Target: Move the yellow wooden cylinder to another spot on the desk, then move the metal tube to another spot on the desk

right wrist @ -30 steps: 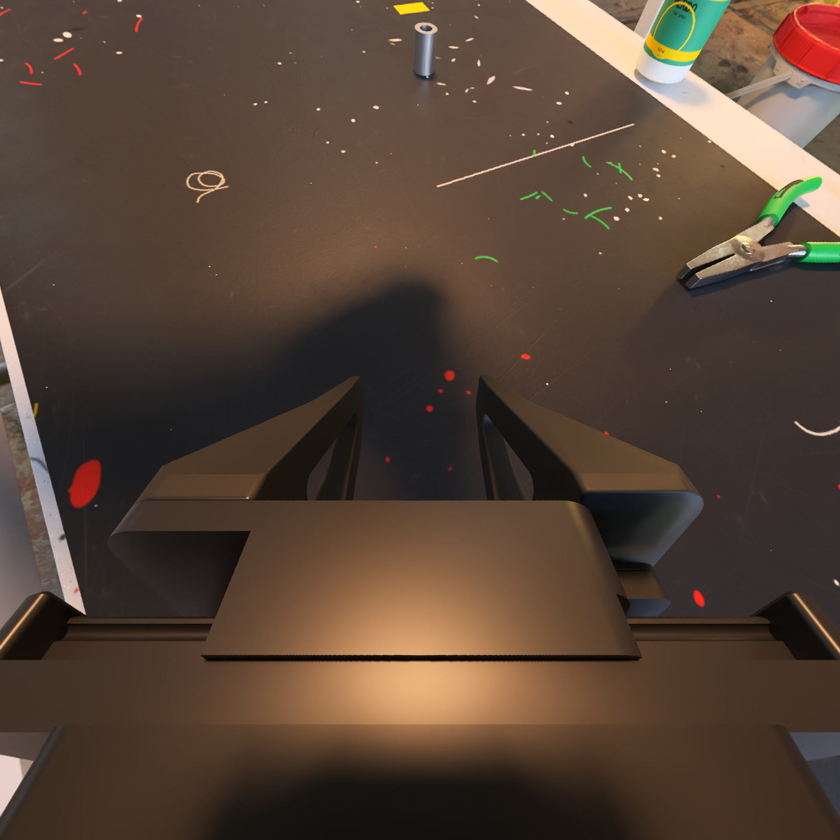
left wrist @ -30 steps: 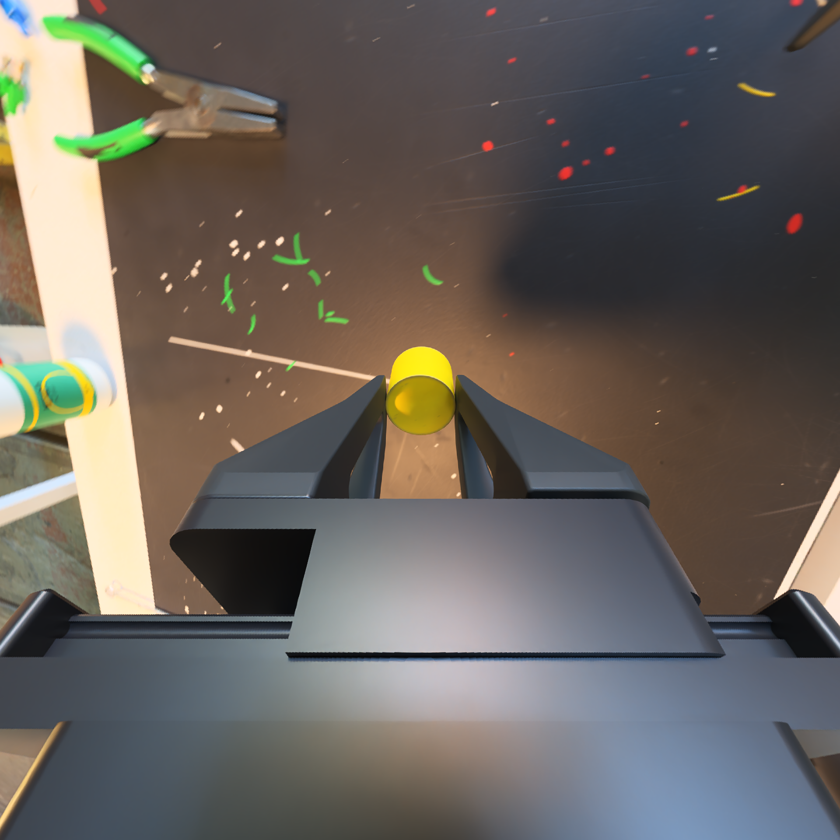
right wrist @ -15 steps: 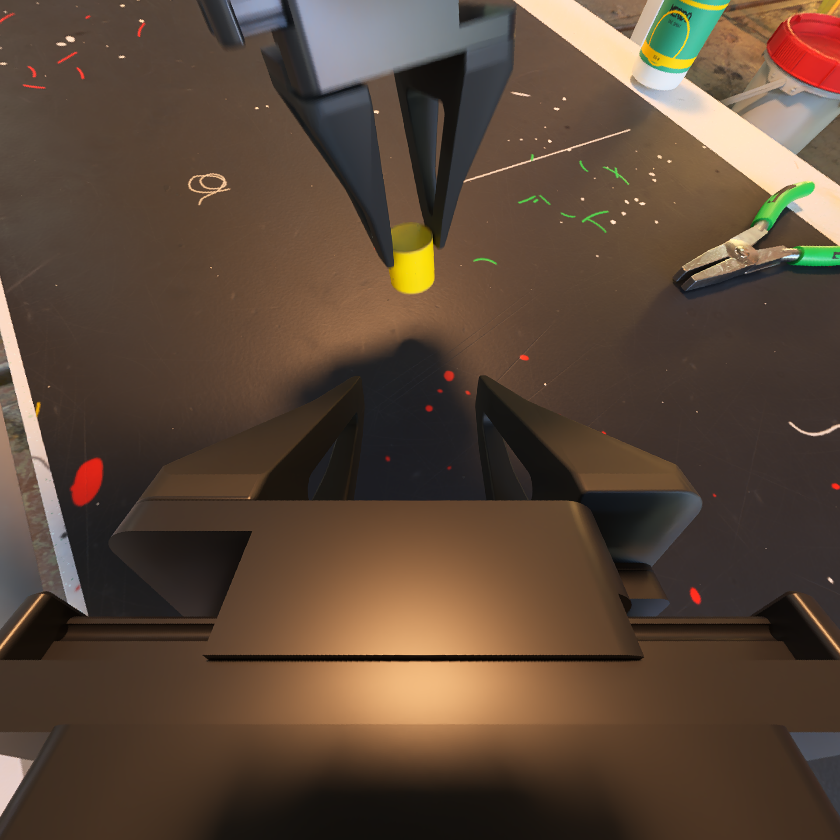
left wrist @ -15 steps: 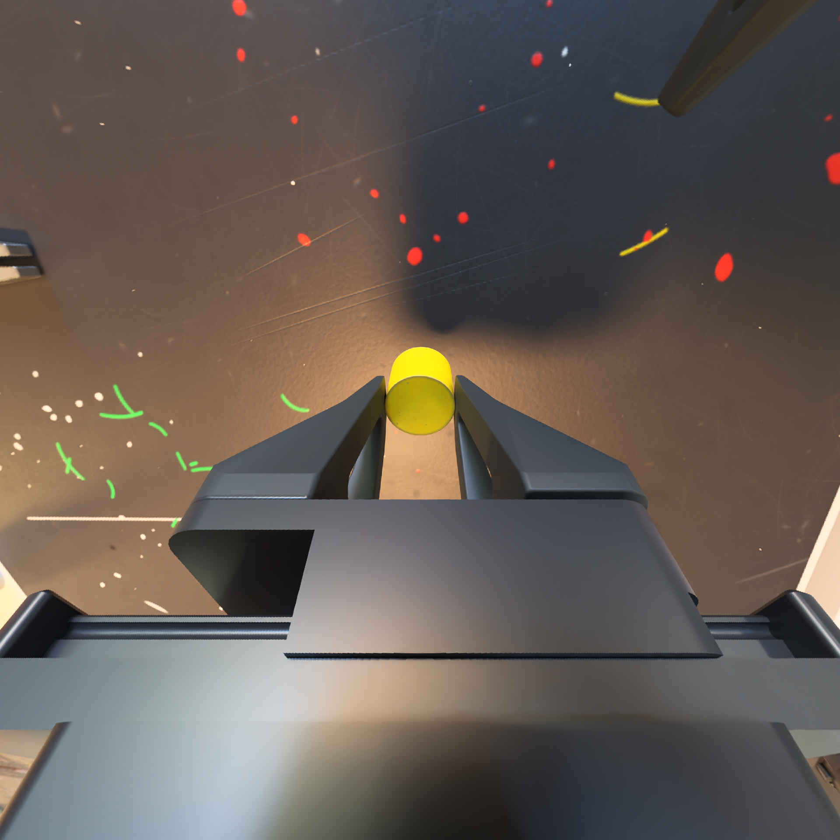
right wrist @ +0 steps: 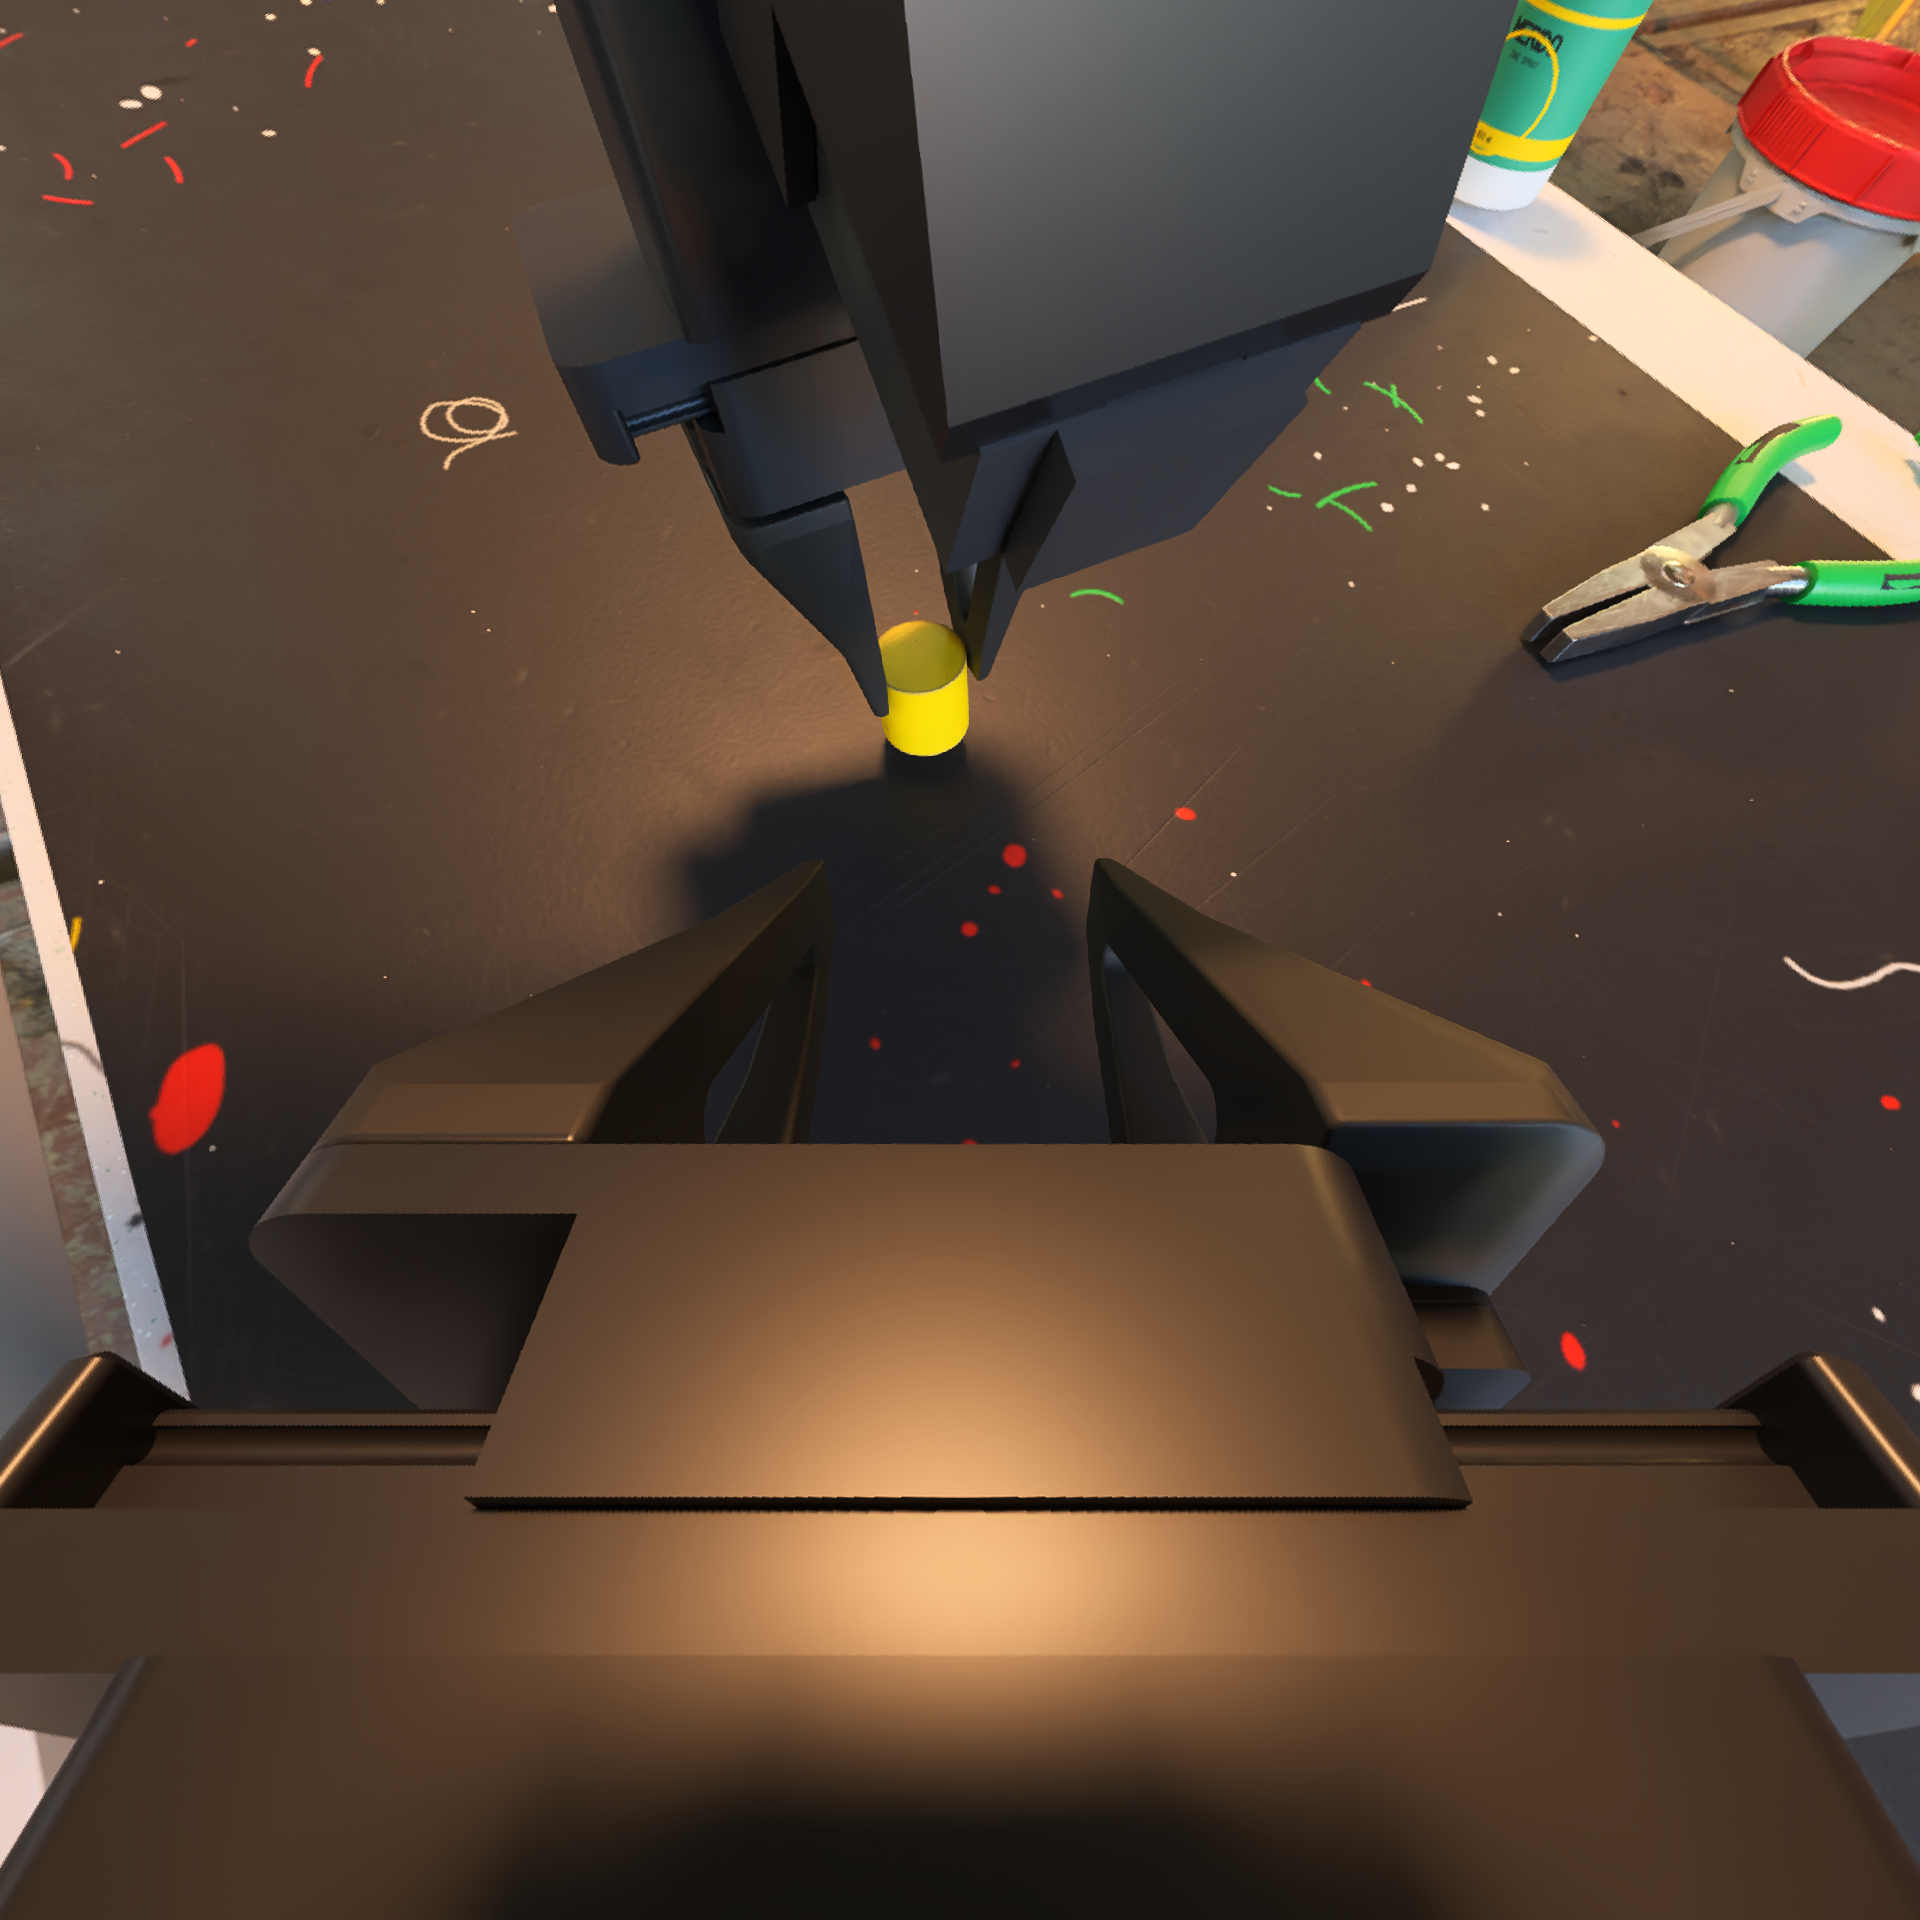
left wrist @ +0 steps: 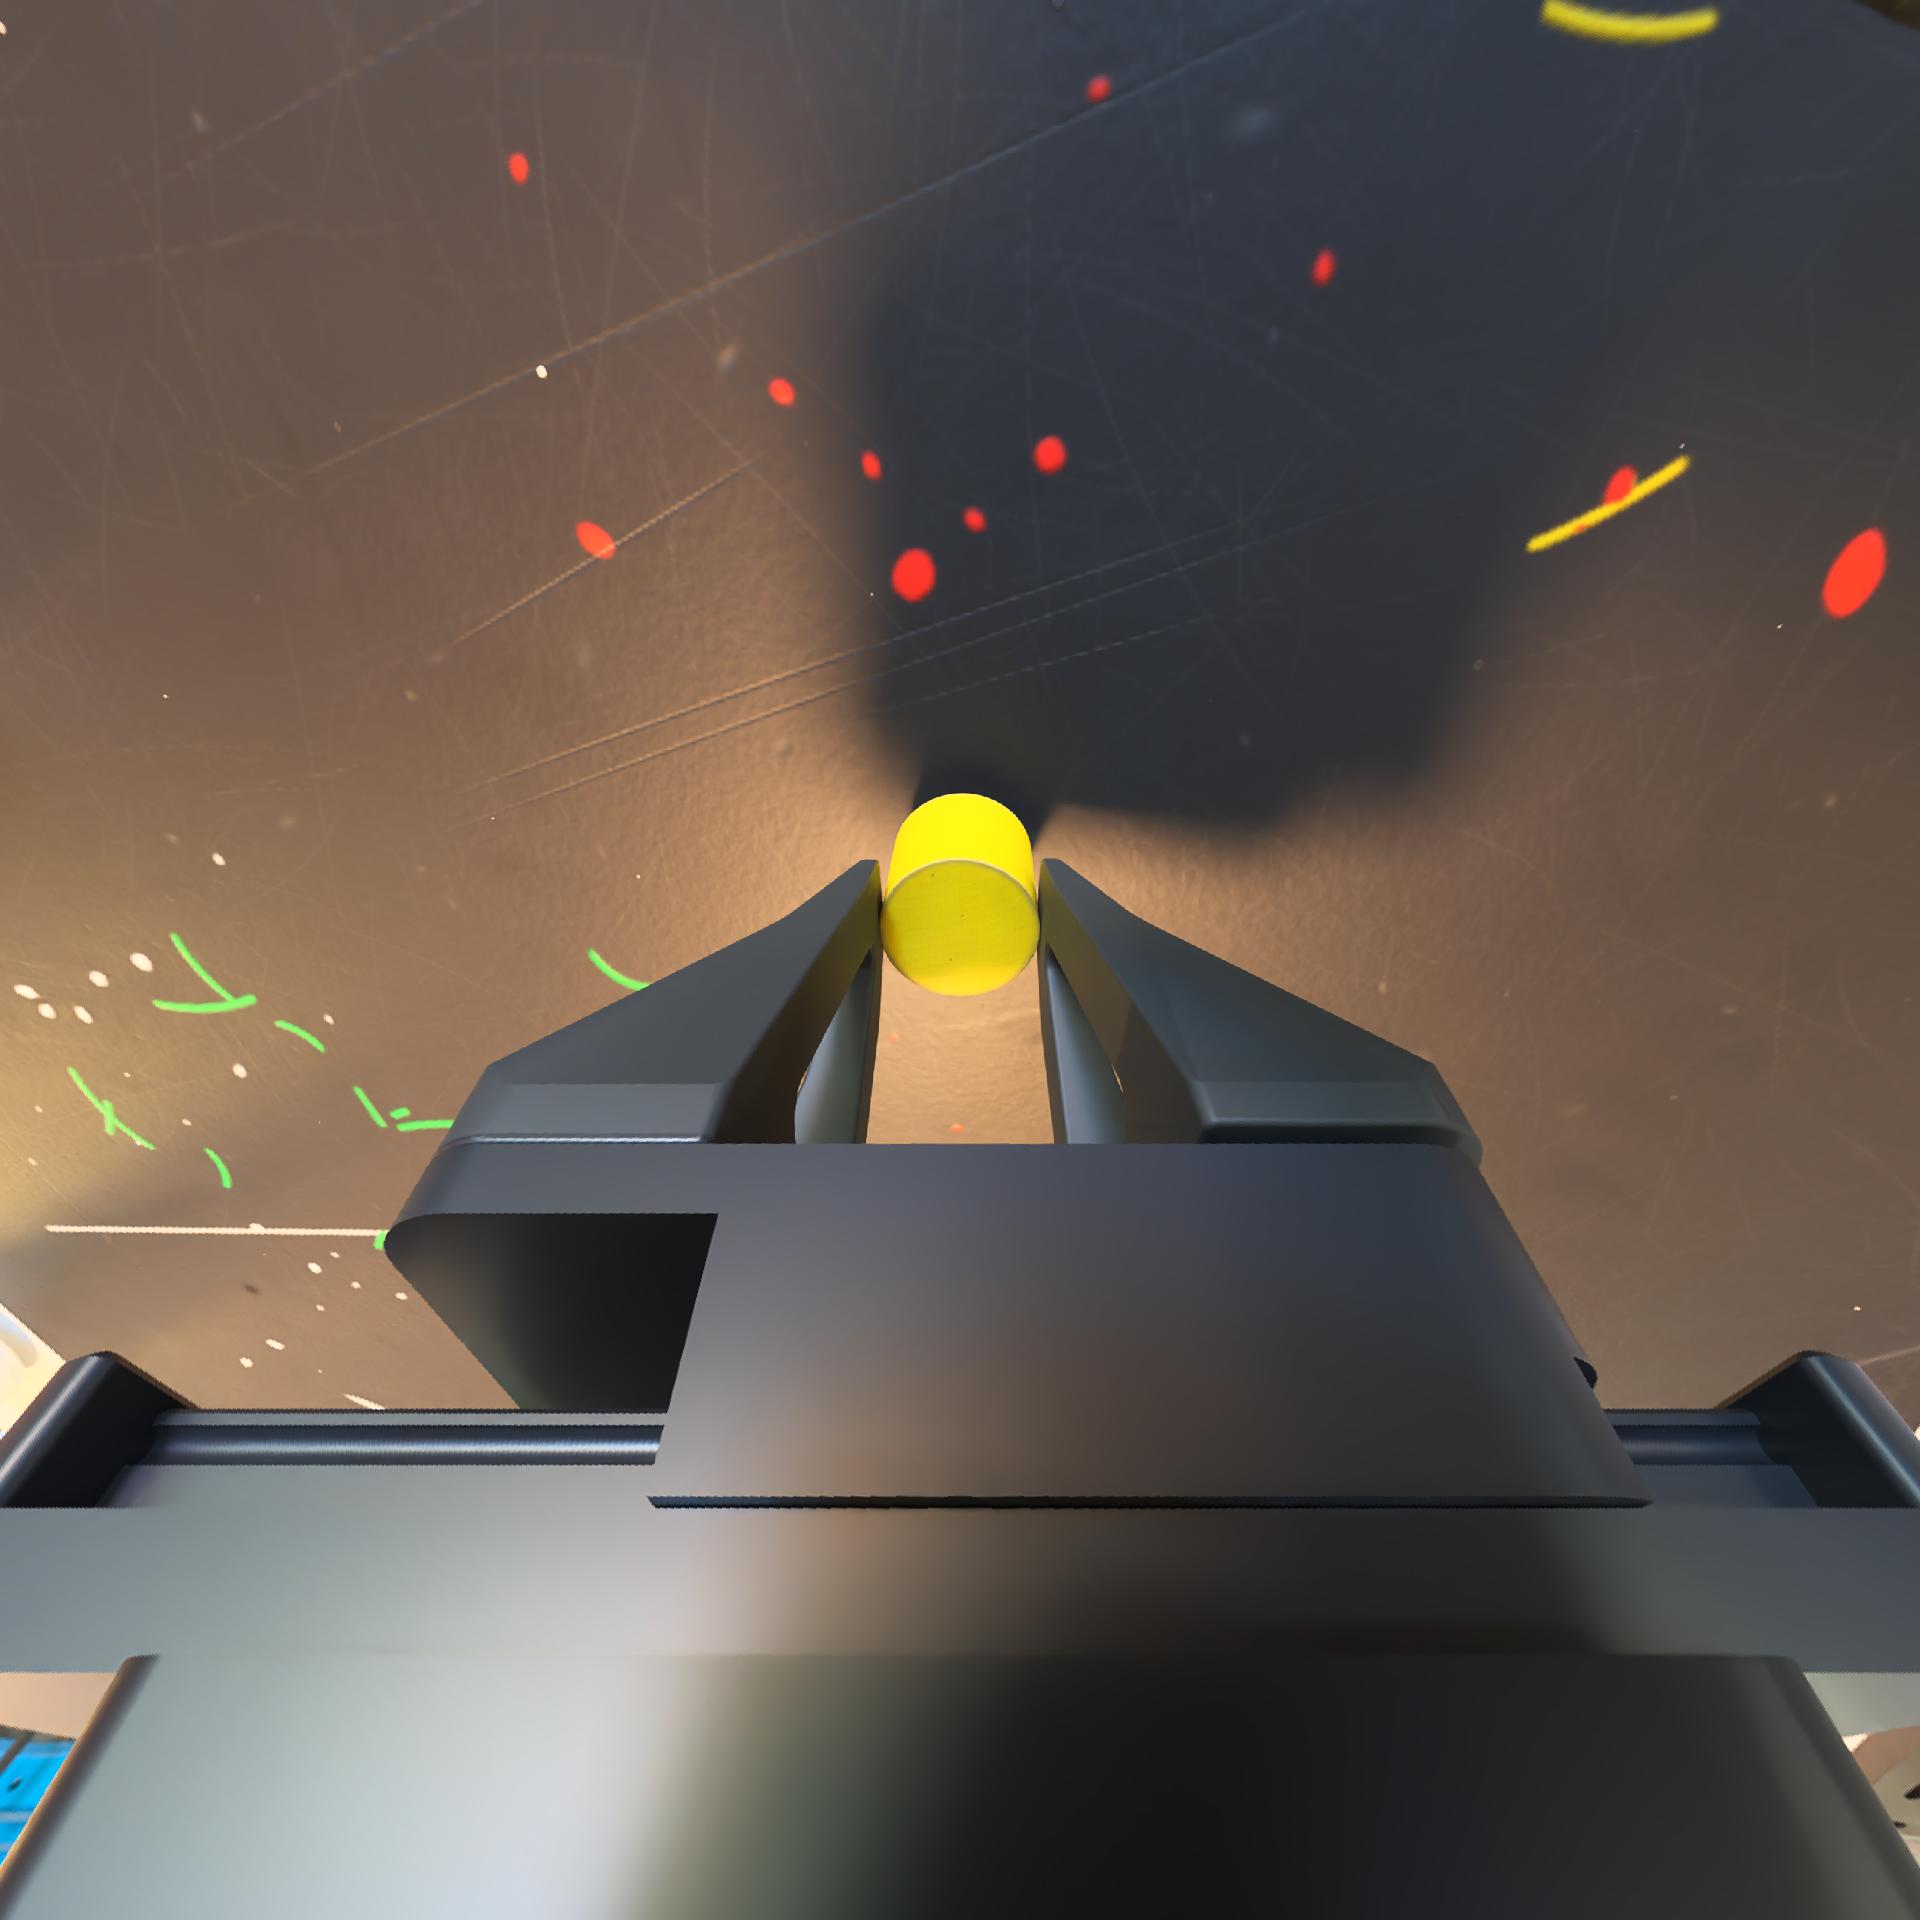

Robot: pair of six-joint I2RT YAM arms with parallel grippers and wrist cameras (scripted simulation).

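The yellow wooden cylinder is upright between the fingertips of my left gripper, which is shut on it. In the right wrist view the left gripper holds the cylinder at or just above the dark desk, over its own shadow. My right gripper is open and empty, a short way in front of the cylinder. The metal tube is not in view; the left arm covers the far middle of the desk.
Green-handled pliers lie at the right by the desk's white edge. A green and yellow bottle and a red-lidded tub stand beyond that edge. Paint specks and chalk marks dot the desk.
My left gripper has carried the cylinder across the desk toward the right gripper and lowered it close to the surface. The right gripper has stayed put and open.
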